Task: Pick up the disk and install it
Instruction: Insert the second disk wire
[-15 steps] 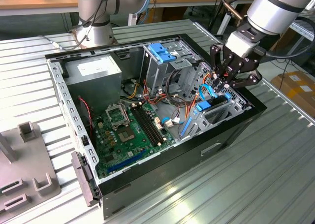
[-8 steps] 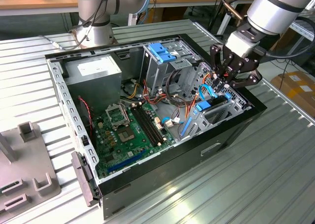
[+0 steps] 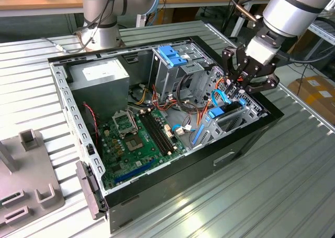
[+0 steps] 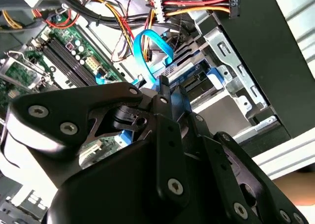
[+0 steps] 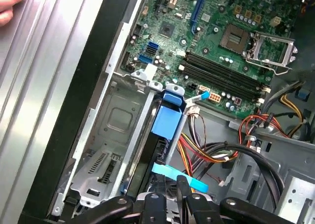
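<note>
Disk (image 5: 158,150) standing on edge with its light-blue rail up in the drive bay (image 5: 110,135) at the computer case's (image 3: 246,138) front corner, apparently almost seated, gripper (image 3: 246,81) directly above, fingers narrow around its top edge, not yet released.

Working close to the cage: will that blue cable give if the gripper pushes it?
Probably floppy: the blue cable is a thin flat ribbon bent in a loose loop, so it should flex aside. It likely springs back, since it holds its arch unsupported. It might snag, lying close to the gripper among other wires.
</note>
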